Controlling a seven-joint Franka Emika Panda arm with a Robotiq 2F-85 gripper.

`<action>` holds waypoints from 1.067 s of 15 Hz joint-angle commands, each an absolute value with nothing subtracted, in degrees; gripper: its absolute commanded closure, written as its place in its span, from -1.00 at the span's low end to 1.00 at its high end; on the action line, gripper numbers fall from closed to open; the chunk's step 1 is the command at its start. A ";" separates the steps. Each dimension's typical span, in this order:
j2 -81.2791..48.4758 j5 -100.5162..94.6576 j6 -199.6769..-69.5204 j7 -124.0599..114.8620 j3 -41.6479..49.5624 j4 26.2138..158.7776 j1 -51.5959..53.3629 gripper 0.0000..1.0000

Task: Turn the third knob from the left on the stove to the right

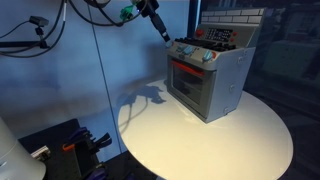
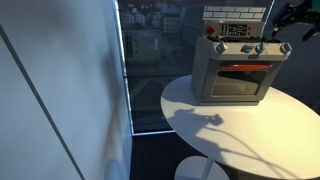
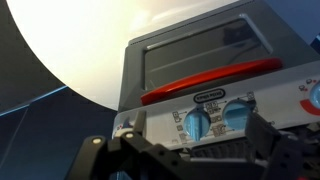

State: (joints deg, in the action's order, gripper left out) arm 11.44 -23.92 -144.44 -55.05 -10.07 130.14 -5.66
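Note:
The stove [image 1: 205, 80] is a silver-grey toy box with a grey-framed oven window, and it stands on a round white table [image 1: 200, 140]. It shows in both exterior views [image 2: 235, 70]. A row of pale-teal knobs runs along its top front [image 2: 262, 48]. In the wrist view two knobs [image 3: 197, 122] [image 3: 236, 115] sit side by side just beyond my gripper [image 3: 200, 150]; I cannot tell which is the third. My gripper is open and empty, short of the knob panel and touching nothing. It hangs in the air in front of the stove's top in an exterior view [image 1: 162, 33].
The red oven handle [image 3: 210, 80] lies close to the knobs. A brick-patterned back panel [image 2: 238, 14] rises behind the burners. A dark window [image 2: 150, 60] lies behind the table. Dark gear [image 1: 70, 140] sits low beside the table.

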 commanded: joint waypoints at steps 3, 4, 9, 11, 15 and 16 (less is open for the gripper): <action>10.22 -22.37 -145.59 -53.04 -7.85 129.08 -4.56 -1.00; 9.80 -22.14 -145.90 -52.42 -7.44 128.85 -4.54 -1.00; 7.44 -21.14 -146.78 -47.76 -5.58 127.01 -4.63 -1.00; 6.25 -20.84 -146.59 -45.11 -4.75 125.70 -4.61 -1.00; 4.25 -20.24 -146.36 -40.64 -3.32 123.28 -4.50 -1.00; 5.81 -21.60 -146.65 -43.46 -3.62 125.73 -4.47 -1.00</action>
State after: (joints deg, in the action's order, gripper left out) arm 5.77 -21.66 -146.75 -43.56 -4.32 125.76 -5.17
